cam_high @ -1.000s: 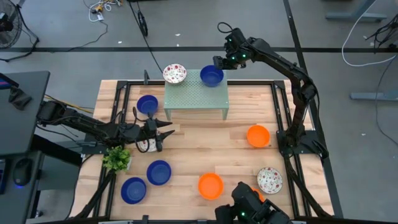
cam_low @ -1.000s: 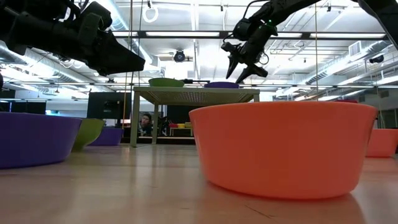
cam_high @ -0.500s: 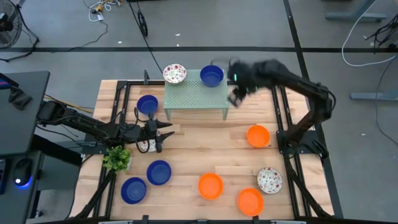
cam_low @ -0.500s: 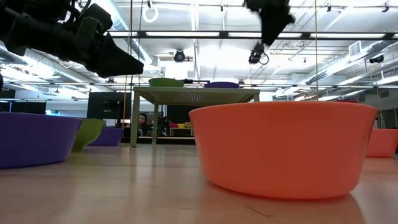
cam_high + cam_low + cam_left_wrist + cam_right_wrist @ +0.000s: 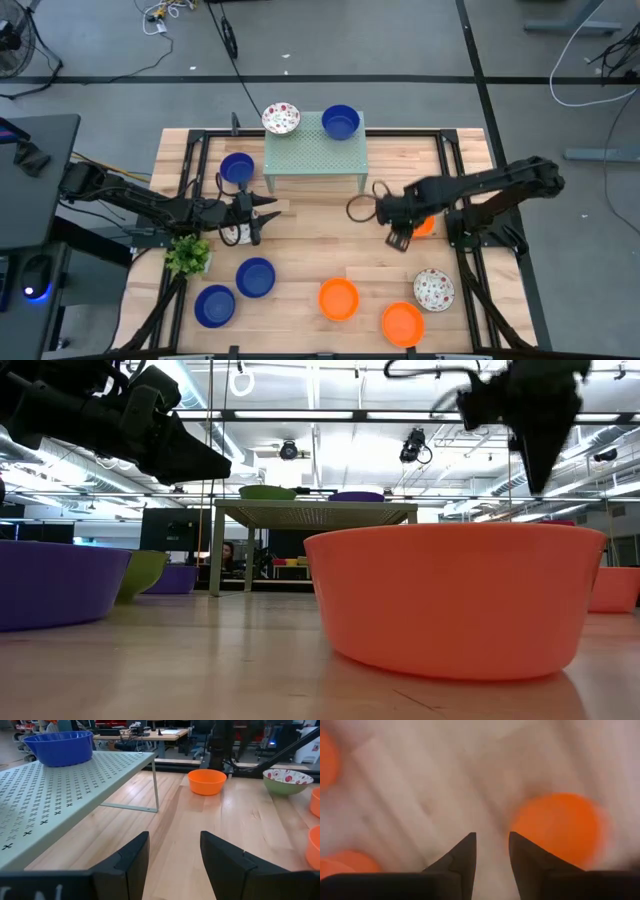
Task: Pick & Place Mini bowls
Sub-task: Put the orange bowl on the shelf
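Note:
The pale green mesh stand (image 5: 315,152) carries a white speckled bowl (image 5: 281,118) and a blue bowl (image 5: 341,122) along its far edge. Three more blue bowls (image 5: 237,168) (image 5: 255,277) (image 5: 214,305), two orange bowls (image 5: 338,298) (image 5: 402,323) and a speckled bowl (image 5: 433,289) rest on the table. My right gripper (image 5: 400,240) is open and points down just left of another orange bowl (image 5: 424,222), blurred in its wrist view (image 5: 557,827). My left gripper (image 5: 264,212) is open and level, near the stand's left leg.
A small leafy plant (image 5: 187,255) stands at the left near side. Something white (image 5: 232,233) shows under my left arm. The stand's top (image 5: 60,790) is beside my left gripper (image 5: 174,840). Bare wood lies between the stand and the near bowls.
My right gripper has swung from beside the blue bowl on the stand's far edge toward the near and right side of the table and down, ending next to the orange bowl right of the stand. The blue bowl stays on the stand.

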You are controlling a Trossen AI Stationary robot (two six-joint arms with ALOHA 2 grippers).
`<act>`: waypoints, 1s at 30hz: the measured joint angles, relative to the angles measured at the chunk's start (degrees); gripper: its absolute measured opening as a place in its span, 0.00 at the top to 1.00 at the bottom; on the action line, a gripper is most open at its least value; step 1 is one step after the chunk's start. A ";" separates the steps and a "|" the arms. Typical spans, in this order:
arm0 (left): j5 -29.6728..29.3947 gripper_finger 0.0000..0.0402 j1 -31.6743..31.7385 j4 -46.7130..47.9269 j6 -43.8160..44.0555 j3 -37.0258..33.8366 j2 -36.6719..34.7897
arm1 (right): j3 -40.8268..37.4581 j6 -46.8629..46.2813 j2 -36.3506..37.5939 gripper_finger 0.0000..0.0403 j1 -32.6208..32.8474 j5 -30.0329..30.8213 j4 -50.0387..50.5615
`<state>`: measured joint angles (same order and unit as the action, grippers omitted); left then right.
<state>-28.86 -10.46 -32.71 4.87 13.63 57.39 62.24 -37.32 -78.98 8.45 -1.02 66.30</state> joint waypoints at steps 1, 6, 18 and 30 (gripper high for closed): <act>0.00 0.55 0.00 0.00 0.04 0.00 0.00 | -3.03 -0.30 0.57 0.70 0.10 -1.42 -3.76; 0.00 0.55 0.00 -0.02 0.10 0.00 0.00 | -13.26 -2.45 1.31 0.64 0.02 -0.40 -8.91; 0.00 0.55 0.00 -0.07 0.34 0.00 0.00 | -22.73 -2.71 1.31 0.68 0.04 0.48 -17.24; 0.00 0.55 0.00 -0.09 0.45 0.00 0.00 | -18.24 -2.55 1.31 0.98 0.25 -1.98 -17.74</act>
<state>-28.86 -10.46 -32.80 5.32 13.63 57.39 44.00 -39.87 -77.67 8.71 -2.99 48.55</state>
